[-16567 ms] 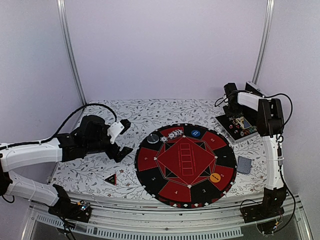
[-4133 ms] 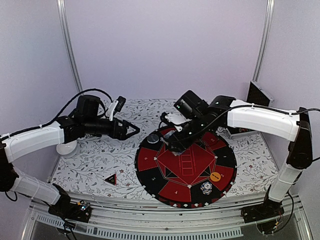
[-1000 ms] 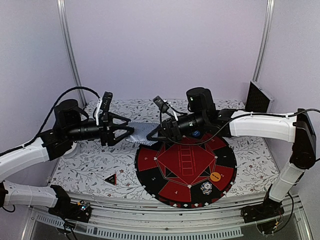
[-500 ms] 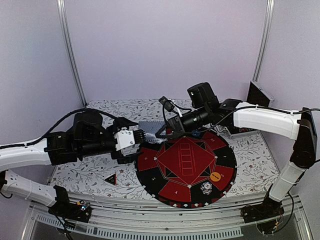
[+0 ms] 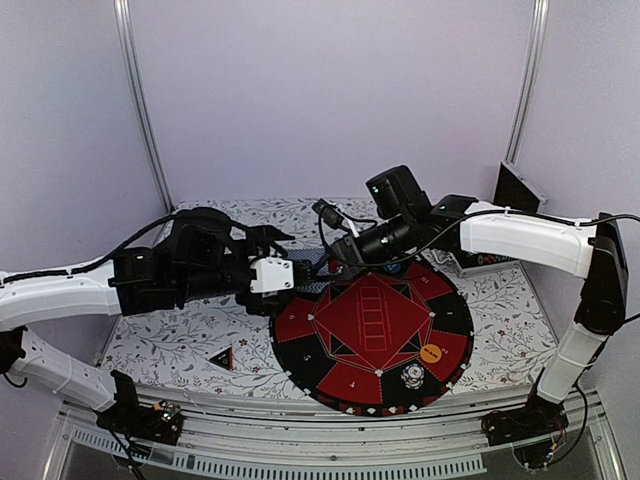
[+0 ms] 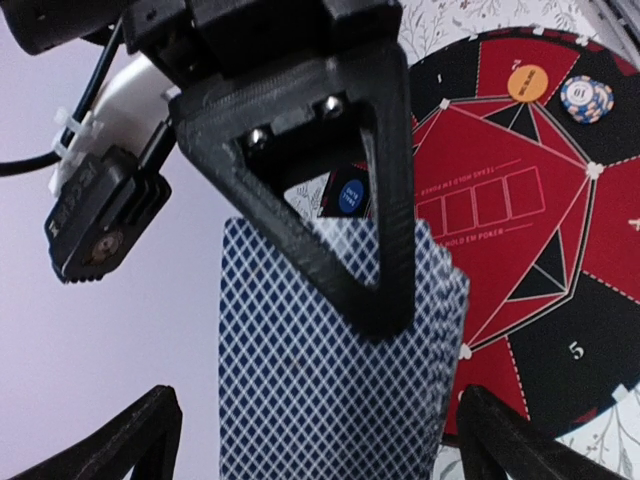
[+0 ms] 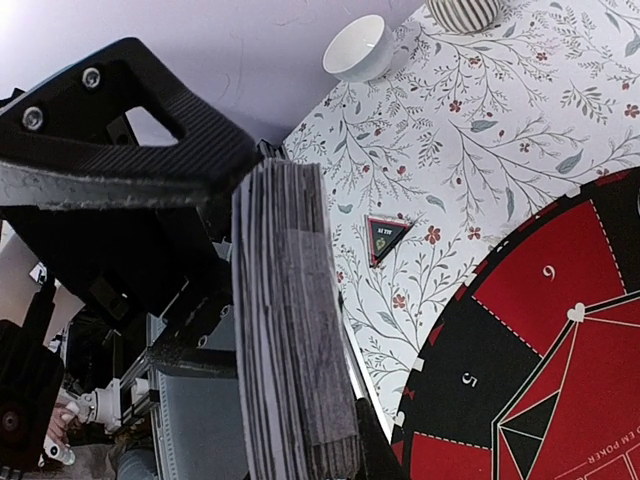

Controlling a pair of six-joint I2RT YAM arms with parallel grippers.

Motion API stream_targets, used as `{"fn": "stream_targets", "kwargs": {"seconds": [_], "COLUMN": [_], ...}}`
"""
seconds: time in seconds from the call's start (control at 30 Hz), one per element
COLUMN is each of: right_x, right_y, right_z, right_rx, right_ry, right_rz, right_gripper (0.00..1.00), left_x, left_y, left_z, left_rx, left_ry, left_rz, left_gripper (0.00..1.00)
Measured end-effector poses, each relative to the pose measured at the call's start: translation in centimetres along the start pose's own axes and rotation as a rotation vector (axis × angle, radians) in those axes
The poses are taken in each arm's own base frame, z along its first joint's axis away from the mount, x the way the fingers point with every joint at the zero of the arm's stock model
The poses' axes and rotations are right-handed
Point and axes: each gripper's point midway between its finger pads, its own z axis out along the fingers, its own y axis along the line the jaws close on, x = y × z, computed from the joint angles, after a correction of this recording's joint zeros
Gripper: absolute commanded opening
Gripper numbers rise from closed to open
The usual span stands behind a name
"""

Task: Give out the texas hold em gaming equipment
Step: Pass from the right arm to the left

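Right jaws pinching thick card deck [image 6: 310, 400] (blue lattice backs), left jaws wide open either side

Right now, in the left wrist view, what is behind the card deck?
The round mat, with a blue disc showing just above the deck. Whatever lies straight behind it is covered.

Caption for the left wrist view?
Right gripper clamps a stack of blue-lattice-backed playing cards, framed by the open left gripper, above the round red-and-black mat.
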Motion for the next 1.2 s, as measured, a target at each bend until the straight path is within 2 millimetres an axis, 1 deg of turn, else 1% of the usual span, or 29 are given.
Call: {"fn": "stream_targets", "kwargs": {"seconds": [0.1, 0.17, 0.23, 0.33, 0.47, 0.57, 0.7, 0.77, 0.83, 1.0, 1.13, 1.2], "right_x": [-0.3, -0.5, -0.5, -0.2, 0.0, 0.0, -0.2, -0.2, -0.3, -0.5, -0.7, -0.8], "right_y": [0.6, 0.7, 0.7, 0.7, 0.9, 1.0, 1.0, 0.9, 0.8, 0.9, 1.1, 1.1], "right_z": [0.0, 0.2, 0.5, 0.8, 0.9, 0.9, 0.9, 0.9, 0.8, 0.8, 0.8, 0.9], "right_rx": [-0.011, -0.017, -0.020, -0.024, -0.036, -0.039, -0.038, -0.034, -0.030, -0.031, -0.031, -0.026], "right_ry": [-0.001, 0.000, 0.004, 0.015, 0.024, 0.024, 0.020, 0.021, 0.021, 0.015, 0.010, 0.005], "right_rz": [-0.008, -0.011, -0.010, -0.006, -0.006, -0.007, -0.009, -0.006, -0.002, -0.010, -0.008, -0.007], "right_gripper": [0.02, 0.02, 0.02, 0.02, 0.02, 0.02, 0.04, 0.12, 0.22, 0.37, 0.53, 0.58], "left_x": [-1.1, -1.2, -1.1, -0.4, 0.6, 0.8, 0.8, 0.8, 0.8, 1.0, 1.2, 1.3], "left_y": [0.3, 0.6, 0.4, -0.4, -0.8, -0.8, -0.8, -0.8, -0.8, -0.7, -0.5, -0.4], "left_z": [-0.1, 0.2, 0.8, 1.6, 2.3, 2.4, 2.4, 2.3, 2.3, 2.3, 2.4, 2.4], "left_rx": [0.016, 0.018, 0.032, 0.060, 0.071, 0.074, 0.074, 0.076, 0.076, 0.071, 0.062, 0.058], "left_ry": [-0.041, -0.044, -0.035, -0.006, 0.028, 0.036, 0.037, 0.036, 0.035, 0.040, 0.049, 0.054], "left_rz": [-0.028, -0.041, -0.047, -0.053, -0.062, -0.065, -0.069, -0.069, -0.069, -0.083, -0.094, -0.097], "left_gripper": [0.98, 0.98, 0.96, 0.90, 0.83, 0.75, 0.69, 0.66, 0.65, 0.64, 0.63, 0.63]}}
